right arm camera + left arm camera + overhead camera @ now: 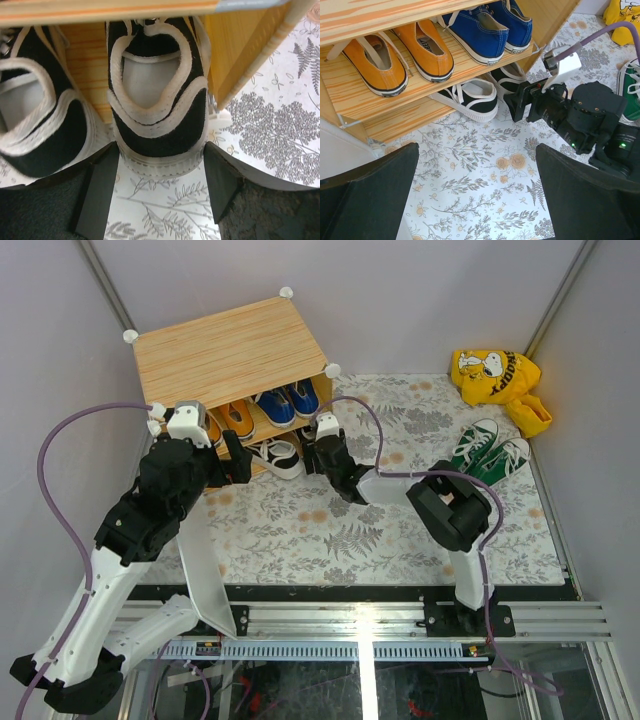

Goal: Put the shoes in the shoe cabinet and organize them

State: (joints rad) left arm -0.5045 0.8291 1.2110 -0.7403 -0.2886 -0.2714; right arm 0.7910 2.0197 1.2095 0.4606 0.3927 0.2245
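The shoe cabinet (230,345) stands at the far left, front open. Orange sneakers (400,55) and blue sneakers (485,27) sit on its upper shelf. Two black sneakers with white trim (470,97) lie on the lower shelf, heels sticking out. My right gripper (157,182) is closed on the heel of the right black sneaker (157,100). My left gripper (477,190) is open and empty above the floral mat in front of the cabinet. A green pair (488,450) lies on the mat at the far right.
A white panel (205,570) shows toward the near edge, under my left arm. A yellow cartoon-dog-print bag (495,375) sits in the far right corner. Grey walls close in on three sides.
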